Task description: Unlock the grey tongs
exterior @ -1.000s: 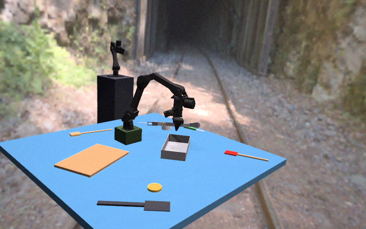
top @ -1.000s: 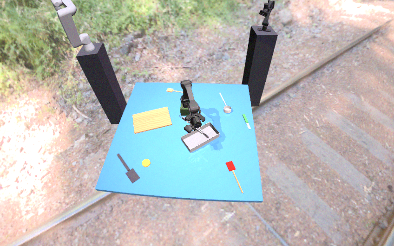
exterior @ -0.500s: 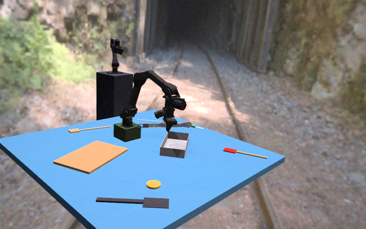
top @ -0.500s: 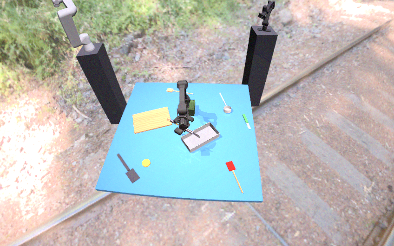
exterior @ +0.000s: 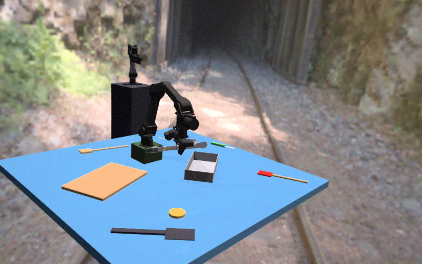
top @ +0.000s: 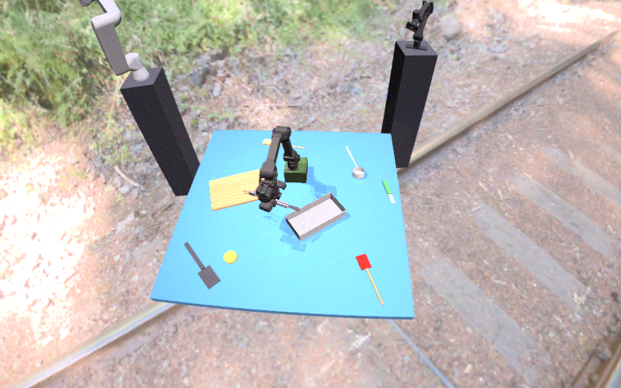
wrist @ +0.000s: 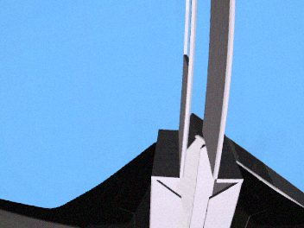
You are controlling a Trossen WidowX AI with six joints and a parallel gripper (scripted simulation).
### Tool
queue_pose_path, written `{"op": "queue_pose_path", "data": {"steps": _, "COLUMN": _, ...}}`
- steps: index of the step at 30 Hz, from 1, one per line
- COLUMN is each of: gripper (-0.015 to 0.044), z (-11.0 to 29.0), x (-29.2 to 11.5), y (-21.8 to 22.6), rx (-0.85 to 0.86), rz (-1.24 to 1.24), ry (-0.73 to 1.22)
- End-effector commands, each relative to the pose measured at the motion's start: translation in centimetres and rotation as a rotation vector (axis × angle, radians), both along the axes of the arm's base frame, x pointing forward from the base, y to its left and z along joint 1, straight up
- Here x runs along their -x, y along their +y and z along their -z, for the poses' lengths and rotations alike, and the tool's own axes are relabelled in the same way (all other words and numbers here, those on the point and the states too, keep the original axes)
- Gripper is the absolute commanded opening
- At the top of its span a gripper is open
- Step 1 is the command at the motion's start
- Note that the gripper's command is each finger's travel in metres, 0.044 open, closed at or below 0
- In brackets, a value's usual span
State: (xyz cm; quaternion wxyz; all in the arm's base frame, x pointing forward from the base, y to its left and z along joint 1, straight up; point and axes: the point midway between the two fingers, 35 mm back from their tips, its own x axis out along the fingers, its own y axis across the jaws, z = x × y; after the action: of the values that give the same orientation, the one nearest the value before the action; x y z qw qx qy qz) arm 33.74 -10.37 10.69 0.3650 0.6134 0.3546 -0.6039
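My gripper (top: 271, 201) (exterior: 181, 149) (wrist: 198, 161) points down and is shut on the grey tongs (top: 283, 203) (exterior: 200, 145) (wrist: 219, 82) around their middle. It holds them in the air, roughly level, not tips down. The broad tips point toward the tin; the hinge end, with a small yellow part near it, points the other way. In the wrist view the two tong arms run up close together with a narrow gap. Whether the lock is engaged cannot be told. The wooden board (top: 228, 191) (exterior: 105, 180) lies flat. The roasting tin (top: 315, 217) (exterior: 199, 177) stands with nothing across it.
The arm's green base (top: 296, 173) (exterior: 146, 154) stands behind the tin. A yellow disc (top: 230, 257) (exterior: 176, 212) and a dark spatula (top: 209, 277) (exterior: 179, 233) lie at the front left, a red spatula (top: 362, 262) (exterior: 264, 173) at the front right. A green-handled knife (top: 387, 187) lies at the right.
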Motion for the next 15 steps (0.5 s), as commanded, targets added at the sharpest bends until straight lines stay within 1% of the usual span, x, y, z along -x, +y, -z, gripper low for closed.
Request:
{"op": "queue_pose_path", "data": {"steps": 1, "gripper": -0.015, "z": -0.4, "x": 0.7, "y": -2.0, "rx": 0.006, "rz": -0.049, "ry": -0.011}}
{"op": "queue_pose_path", "data": {"steps": 10, "gripper": -0.015, "z": -0.4, "x": 3.1, "y": -6.7, "rx": 0.015, "rz": -0.162, "ry": -0.007}}
{"op": "queue_pose_path", "data": {"steps": 15, "gripper": -0.015, "z": -0.4, "x": 3.3, "y": -7.1, "rx": 0.015, "rz": -0.17, "ry": -0.006}}
